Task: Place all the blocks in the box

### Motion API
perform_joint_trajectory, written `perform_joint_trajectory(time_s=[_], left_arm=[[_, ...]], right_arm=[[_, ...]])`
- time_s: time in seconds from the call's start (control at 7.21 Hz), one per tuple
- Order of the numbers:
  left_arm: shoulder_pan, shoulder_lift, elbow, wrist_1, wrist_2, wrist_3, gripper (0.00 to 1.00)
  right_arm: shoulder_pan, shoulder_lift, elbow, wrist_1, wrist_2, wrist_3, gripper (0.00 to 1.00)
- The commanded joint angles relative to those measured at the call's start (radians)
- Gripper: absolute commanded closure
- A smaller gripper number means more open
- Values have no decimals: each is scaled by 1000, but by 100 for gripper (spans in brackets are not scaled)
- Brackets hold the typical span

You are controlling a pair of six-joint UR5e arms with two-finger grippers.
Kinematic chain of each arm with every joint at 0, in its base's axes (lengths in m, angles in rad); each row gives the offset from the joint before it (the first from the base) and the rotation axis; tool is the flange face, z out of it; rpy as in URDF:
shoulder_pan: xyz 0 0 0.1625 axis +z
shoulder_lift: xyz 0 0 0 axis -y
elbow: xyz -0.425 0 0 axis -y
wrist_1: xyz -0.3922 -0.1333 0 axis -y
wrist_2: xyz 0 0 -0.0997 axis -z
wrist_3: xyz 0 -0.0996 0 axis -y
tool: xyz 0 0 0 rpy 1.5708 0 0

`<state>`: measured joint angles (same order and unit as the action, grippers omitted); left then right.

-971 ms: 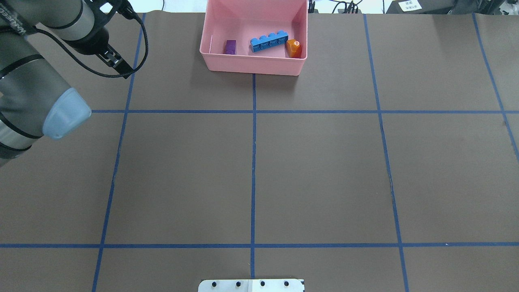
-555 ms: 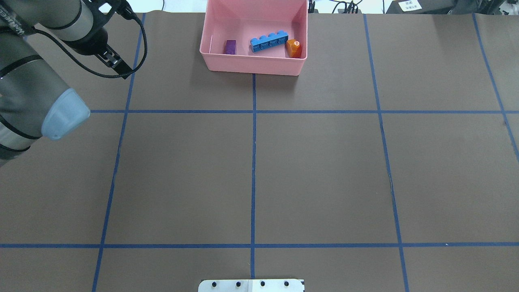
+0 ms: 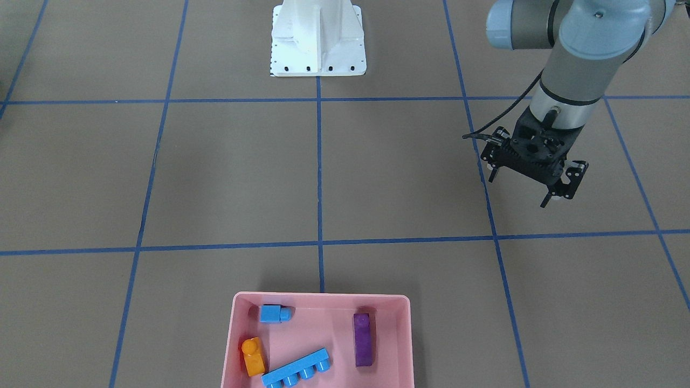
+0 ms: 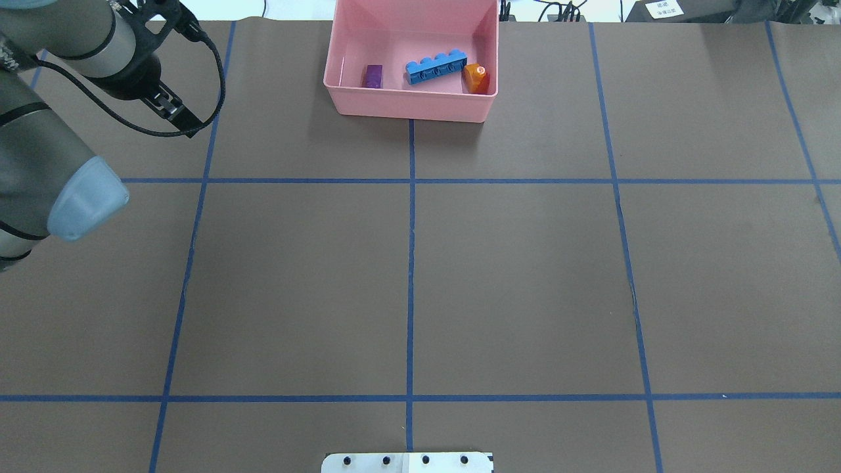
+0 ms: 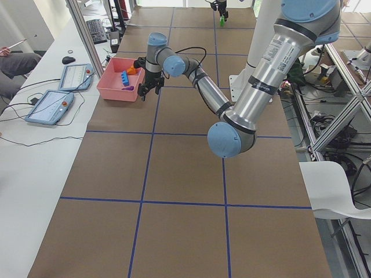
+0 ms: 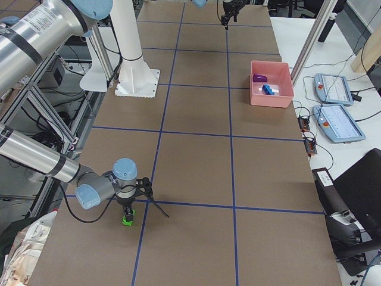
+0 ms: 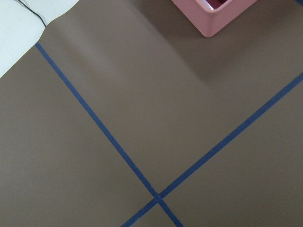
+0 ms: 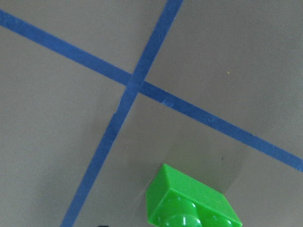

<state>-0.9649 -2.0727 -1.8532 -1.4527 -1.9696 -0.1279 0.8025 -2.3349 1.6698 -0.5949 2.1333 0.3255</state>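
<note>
The right claw (image 6: 127,208) hangs low at the robot's right end of the desk (image 4: 525,263), and its jaws are apart, though only the side view shows it, small, and its wrist camera shows no fingers. Directly beneath it is the green two-stud brick (image 6: 127,220), which fills the bottom edge of the wrist view (image 8: 189,203) just beside a crossing of blue tape lines (image 8: 137,78). Whether the brick is gripped or simply resting on the desk is not clear. Well apart from it, at the far middle edge of the desk, stands the pale pink box (image 3: 323,295). It holds the small blue one-stud brick (image 3: 274,313), the orange one-stud brick (image 3: 252,355), the long blue four-stud brick (image 3: 296,369) and the long purple brick (image 3: 363,339). The left claw (image 3: 525,186) hovers above bare desk to one side of the box with its jaws apart and nothing between them. Four of five blocks look settled, so the step in hand is most likely the pick of the green one. The next move calls for a firm pinch on the brick, a lift, a long carry over the box rim and a release inside, while the left claw keeps out of the way.
</note>
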Motion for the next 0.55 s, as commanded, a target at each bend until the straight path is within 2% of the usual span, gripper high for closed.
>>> perform_joint_trajectory(time_s=[0.0, 0.42], left_arm=[[0, 28, -26, 0, 0, 1, 0], [0, 28, -29, 0, 0, -3, 0]], right_arm=[[-19, 0, -4, 0, -19, -60, 15], [-16, 6, 1, 4, -30, -155, 17]])
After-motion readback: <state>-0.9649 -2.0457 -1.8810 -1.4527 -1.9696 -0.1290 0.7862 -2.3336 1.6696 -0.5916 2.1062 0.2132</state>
